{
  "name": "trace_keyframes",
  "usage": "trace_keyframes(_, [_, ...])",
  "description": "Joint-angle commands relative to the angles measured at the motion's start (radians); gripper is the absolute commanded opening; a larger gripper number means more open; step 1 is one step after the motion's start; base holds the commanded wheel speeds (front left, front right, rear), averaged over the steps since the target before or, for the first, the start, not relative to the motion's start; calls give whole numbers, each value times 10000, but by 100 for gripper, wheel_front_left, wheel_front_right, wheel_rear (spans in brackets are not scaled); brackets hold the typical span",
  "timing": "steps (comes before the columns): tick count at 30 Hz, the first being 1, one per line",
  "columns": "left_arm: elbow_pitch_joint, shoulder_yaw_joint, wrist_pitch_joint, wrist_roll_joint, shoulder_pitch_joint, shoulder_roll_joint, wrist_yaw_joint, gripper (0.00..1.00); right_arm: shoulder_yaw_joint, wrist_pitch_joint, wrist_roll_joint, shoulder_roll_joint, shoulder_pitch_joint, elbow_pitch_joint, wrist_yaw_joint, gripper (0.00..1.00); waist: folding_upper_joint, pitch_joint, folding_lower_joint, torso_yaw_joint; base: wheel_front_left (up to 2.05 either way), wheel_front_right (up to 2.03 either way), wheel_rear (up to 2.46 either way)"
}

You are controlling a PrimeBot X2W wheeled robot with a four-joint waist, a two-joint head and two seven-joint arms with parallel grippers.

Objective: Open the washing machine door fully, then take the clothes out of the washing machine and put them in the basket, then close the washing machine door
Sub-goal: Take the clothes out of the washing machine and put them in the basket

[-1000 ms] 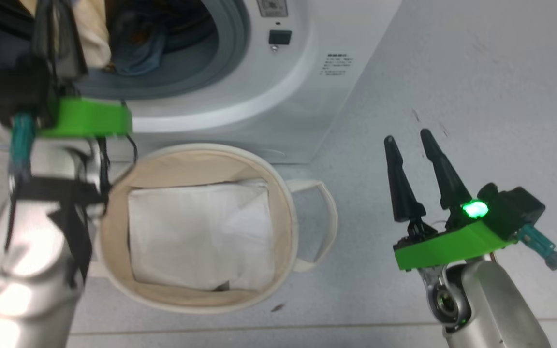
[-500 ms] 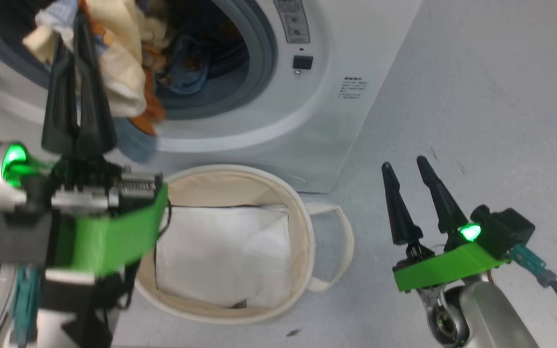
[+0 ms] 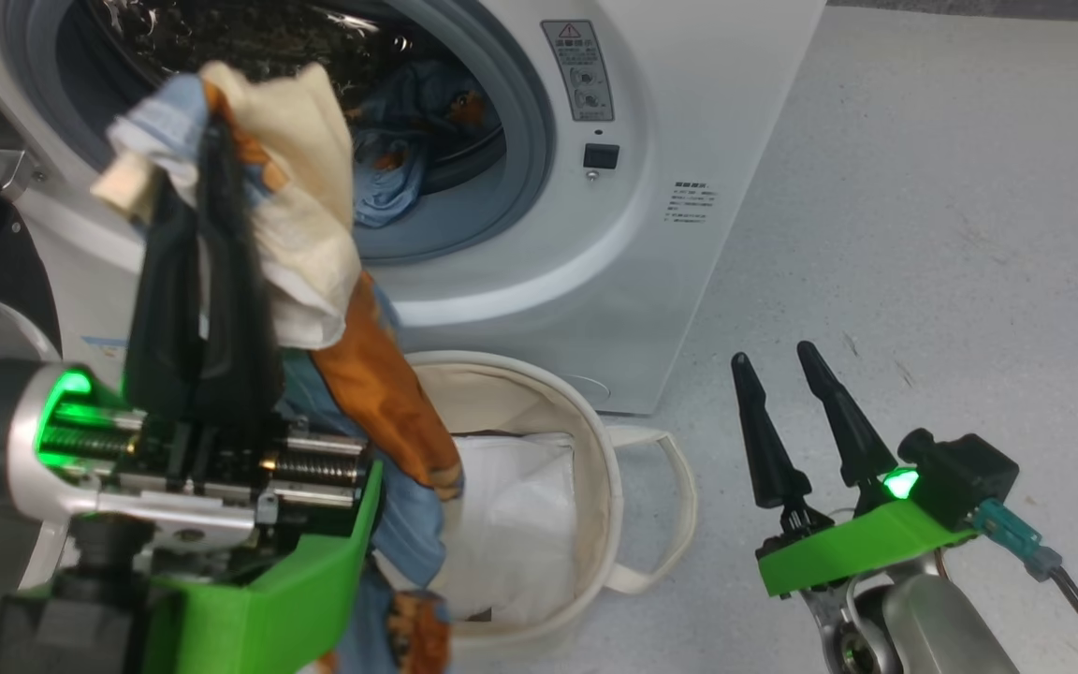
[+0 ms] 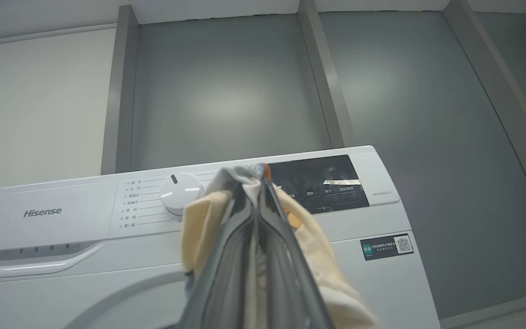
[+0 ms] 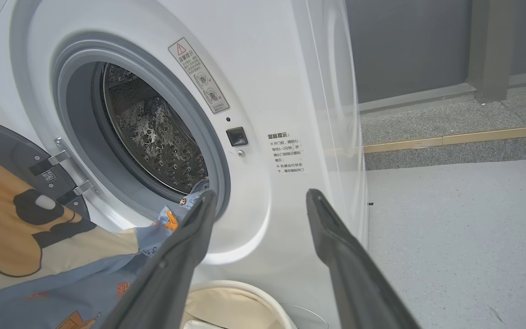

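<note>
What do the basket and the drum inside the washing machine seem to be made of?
The basket looks like cream canvas cloth: matte, with a soft loop handle. The drum looks like shiny metal, probably steel: it glints and has many small holes.

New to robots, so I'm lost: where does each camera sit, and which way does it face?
Head view: on the head, facing down at the washing machine and basket; shows left gripper shut on the clothes, right gripper open.
Left wrist view: on that wrist, facing up its shut fingers at the control panel.
Right wrist view: on that wrist, facing along its open fingers at the washing machine's front.
Head and right wrist views share drum, basket, clothes.
</note>
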Motion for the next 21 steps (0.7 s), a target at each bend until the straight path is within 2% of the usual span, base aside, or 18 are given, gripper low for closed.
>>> trace_keyframes(1, [-133,314,-32,-31,-42,236,81,0,249,-122,-59,-1,9,-272,6,100,-1,-34,1,-4,0,0,0])
trace_keyframes(11, [704,206,-32,-354,351,162,23,0,177,-122,-87,-1,-93,-295,6,100,-1,272,1,-95,0,0,0])
trace_keyframes(21, [2596,-335,-32,-460,840,-159,-280,0,42,-122,-75,-1,-348,-322,6,100,-1,677,1,-171,0,0,0])
